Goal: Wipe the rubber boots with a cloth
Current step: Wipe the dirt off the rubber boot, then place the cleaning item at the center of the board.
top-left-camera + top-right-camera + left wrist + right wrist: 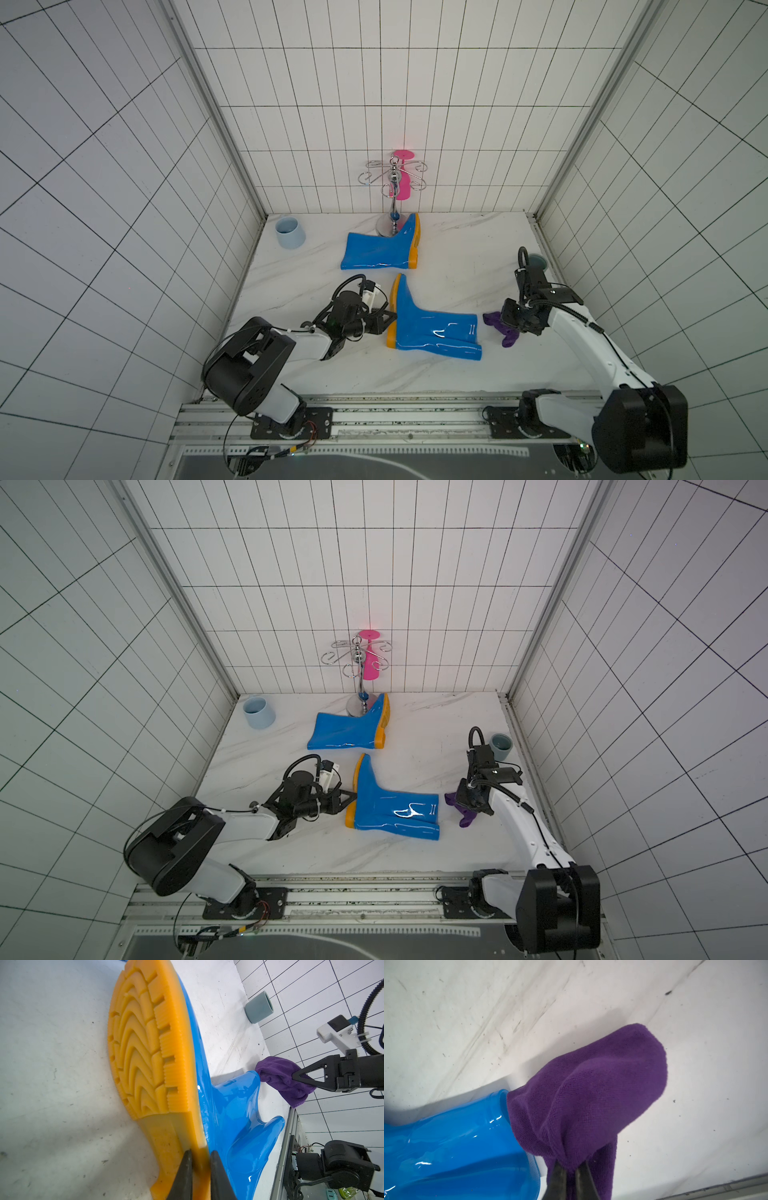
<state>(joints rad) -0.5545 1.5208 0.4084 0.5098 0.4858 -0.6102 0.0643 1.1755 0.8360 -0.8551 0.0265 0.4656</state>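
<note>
The left gripper (200, 1159) pinches the heel edge of a glossy bright-blue rubber boot with an orange ribbed sole (432, 328), which lies on its side just ahead of its fingers. The right gripper (571, 1167) is clenched on a soft dark-purple fabric cloth (602, 1084); the cloth bulges ahead of its fingertips and touches the top rim of the same boot's shaft. The second blue rubber boot (378, 251) lies on its side beyond the left gripper, apart from both grippers.

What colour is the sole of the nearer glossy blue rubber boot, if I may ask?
Orange-yellow sole, wavy ridged tread; clearest in left wrist view.
</note>
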